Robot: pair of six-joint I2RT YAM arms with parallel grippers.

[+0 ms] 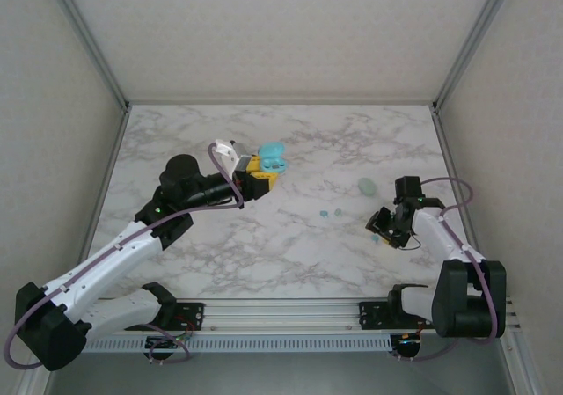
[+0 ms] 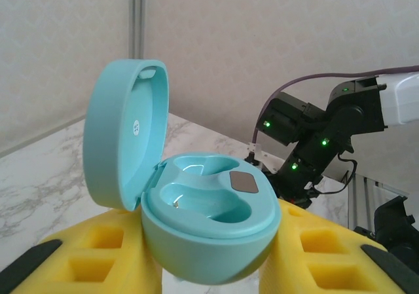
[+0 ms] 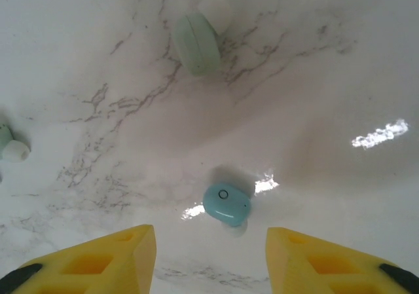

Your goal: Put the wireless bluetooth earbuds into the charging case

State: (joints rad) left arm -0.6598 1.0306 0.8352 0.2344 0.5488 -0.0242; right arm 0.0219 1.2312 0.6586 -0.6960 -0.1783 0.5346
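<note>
The charging case (image 2: 209, 222), light turquoise, is held above the table with its lid (image 2: 124, 133) swung up, and both wells look empty. My left gripper (image 2: 209, 271) is shut on its base, with yellow fingers on either side. From above, the case (image 1: 273, 157) sits at the tip of the left gripper (image 1: 260, 173), left of centre. One teal earbud (image 3: 226, 204) lies on the marble between the spread fingers of my right gripper (image 3: 209, 261), touching neither. In the top view this earbud (image 1: 375, 237) is just below the right gripper (image 1: 382, 228).
A pale mint rounded piece with a white tip (image 3: 196, 43) lies farther out on the table (image 1: 367, 186). Two small teal bits (image 1: 332, 211) rest mid-table. The right arm (image 2: 327, 130) reaches down to the teal earbud. Grey walls close in three sides.
</note>
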